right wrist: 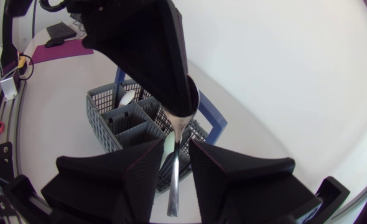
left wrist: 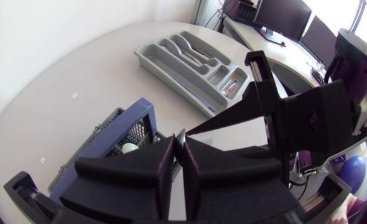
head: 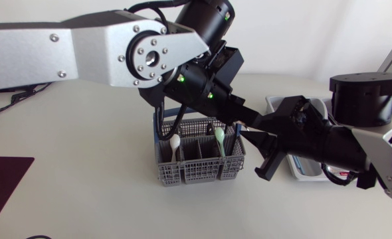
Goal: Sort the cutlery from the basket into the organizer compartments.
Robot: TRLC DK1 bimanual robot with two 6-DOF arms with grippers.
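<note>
The left arm is reaching in across the middle of the surface point(head: 83, 166), and its hand point(left wrist: 178, 146) is hanging above the far right corner of the grey cutlery basket point(head: 199, 169). Its two fingers are pressing together at their tips, pinching the upper end of a slim silver piece of cutlery point(right wrist: 175, 180). What kind of piece it is cannot be told. It is hanging downward from that pinch, above the basket's edge and clear of it.

The right arm is coming in from the other side, and the right hand point(right wrist: 178, 152) is sitting just below the left one with its fingers spread. The silver piece is hanging in the gap between them; it is not being gripped from both sides there.

The basket is standing on the surface with its blue handle point(left wrist: 143, 115) raised. Two more utensils are standing upright in its compartments: one with a white tip point(head: 175, 141) towards the left, and one with a pale green tip point(head: 219, 135) towards the right, near both hands.

The grey organizer point(left wrist: 145, 56) is lying apart from the basket, beyond the right hand, with a few pieces lying in its compartments.
</note>
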